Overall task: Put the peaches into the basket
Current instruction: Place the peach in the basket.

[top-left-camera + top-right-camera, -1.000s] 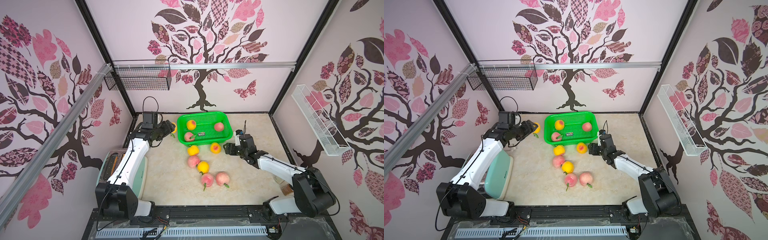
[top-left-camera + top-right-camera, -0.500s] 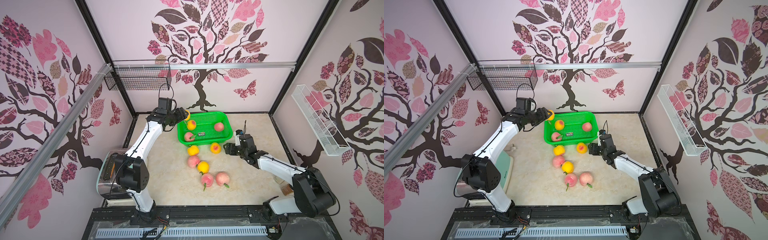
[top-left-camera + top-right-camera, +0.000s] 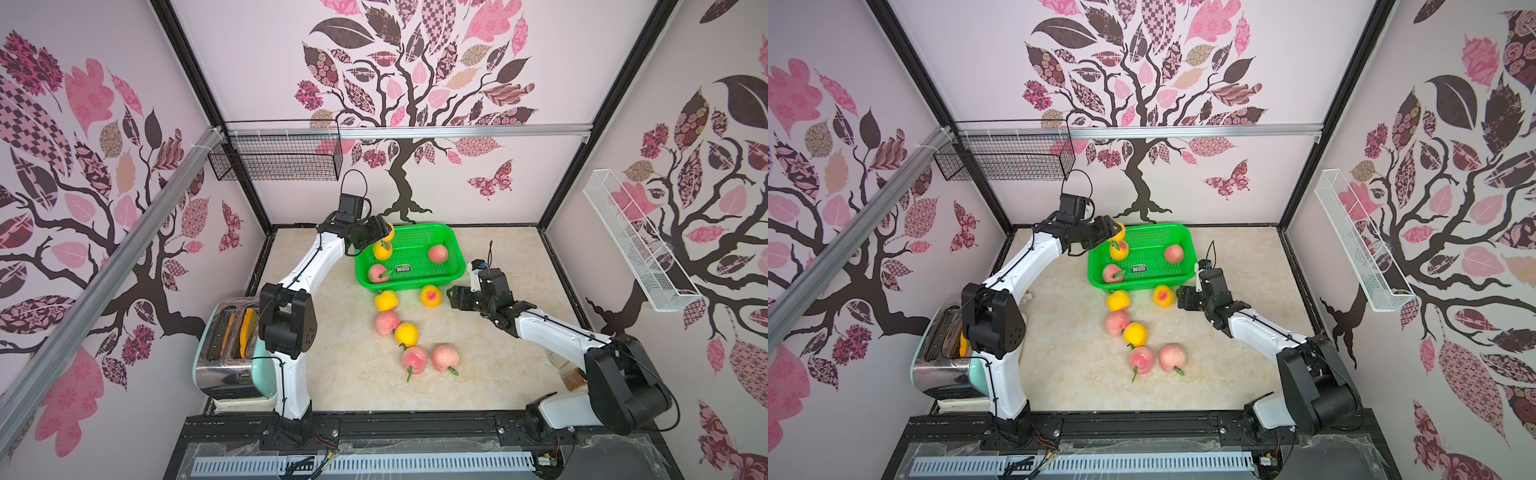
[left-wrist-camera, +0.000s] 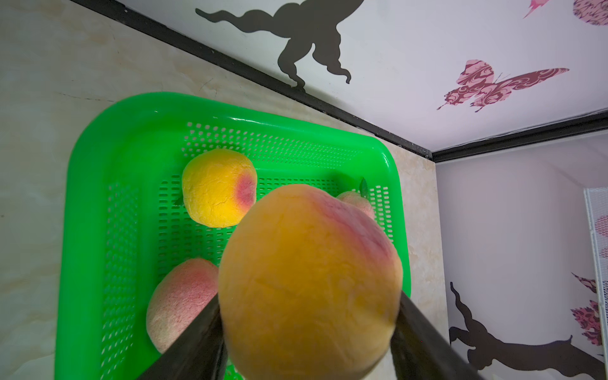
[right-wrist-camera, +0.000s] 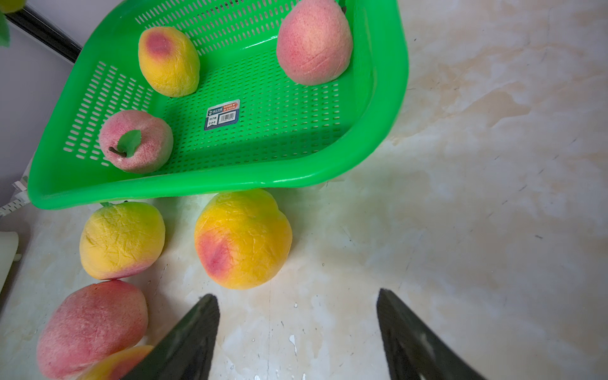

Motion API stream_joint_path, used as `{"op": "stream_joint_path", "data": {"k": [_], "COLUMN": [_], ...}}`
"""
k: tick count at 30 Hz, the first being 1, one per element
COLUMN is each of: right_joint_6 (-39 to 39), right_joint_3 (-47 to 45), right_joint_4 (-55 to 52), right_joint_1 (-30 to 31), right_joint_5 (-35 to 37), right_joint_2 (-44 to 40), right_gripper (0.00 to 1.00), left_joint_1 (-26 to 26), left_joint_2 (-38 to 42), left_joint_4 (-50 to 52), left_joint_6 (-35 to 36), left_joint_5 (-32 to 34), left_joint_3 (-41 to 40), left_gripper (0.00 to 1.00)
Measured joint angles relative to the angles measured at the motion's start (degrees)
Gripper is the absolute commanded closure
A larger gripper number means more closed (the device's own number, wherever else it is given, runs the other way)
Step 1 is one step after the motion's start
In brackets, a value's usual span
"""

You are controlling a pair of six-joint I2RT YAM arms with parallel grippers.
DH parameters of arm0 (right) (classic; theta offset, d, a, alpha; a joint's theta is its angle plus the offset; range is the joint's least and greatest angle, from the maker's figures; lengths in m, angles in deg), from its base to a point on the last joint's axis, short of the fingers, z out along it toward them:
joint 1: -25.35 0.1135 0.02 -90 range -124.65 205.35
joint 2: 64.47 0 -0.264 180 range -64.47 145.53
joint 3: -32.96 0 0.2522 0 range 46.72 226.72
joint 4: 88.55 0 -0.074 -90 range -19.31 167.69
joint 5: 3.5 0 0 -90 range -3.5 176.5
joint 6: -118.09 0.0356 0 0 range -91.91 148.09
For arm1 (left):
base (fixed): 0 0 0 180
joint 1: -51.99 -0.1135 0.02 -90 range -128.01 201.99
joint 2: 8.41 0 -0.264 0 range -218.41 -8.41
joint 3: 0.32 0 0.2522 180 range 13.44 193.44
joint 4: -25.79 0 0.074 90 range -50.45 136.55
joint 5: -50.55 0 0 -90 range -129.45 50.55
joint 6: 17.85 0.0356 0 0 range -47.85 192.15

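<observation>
Left claw (image 3: 376, 232) grips a yellow peach (image 4: 309, 283) over the basket (image 3: 409, 284) rim, at the bench (image 3: 498, 353) back edge; released there it may clip the rim and roll out. Right claw (image 3: 451, 297) gapes empty.

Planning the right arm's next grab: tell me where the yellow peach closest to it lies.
In both top views the yellow peach lies just outside the basket's front rim, between the right gripper and another yellow peach.
</observation>
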Motion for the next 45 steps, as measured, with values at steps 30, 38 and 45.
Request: {"op": "stream_joint_path", "data": {"k": [30, 38, 45], "right_joint_6": [0.0, 0.02, 0.02], "right_joint_3": [0.0, 0.0, 0.0], "right_joint_4": [-0.35, -0.35, -0.35], "right_joint_1": [0.0, 0.0, 0.0], "right_joint_5": [0.0, 0.0, -0.02], "right_joint_2": [0.0, 0.0, 0.0], "right_gripper": [0.22, 0.22, 0.22], "left_joint_1": [3.61, 3.93, 4.31], "left_joint_2": [-18.8, -20.65, -21.22], "left_joint_4": [3.08, 9.64, 16.52], "left_joint_6": [1.81, 4.28, 8.13], "left_joint_5": [0.2, 2.54, 8.2], "left_joint_3": [12.37, 17.73, 22.03], "left_gripper": [0.39, 0.37, 0.37]}}
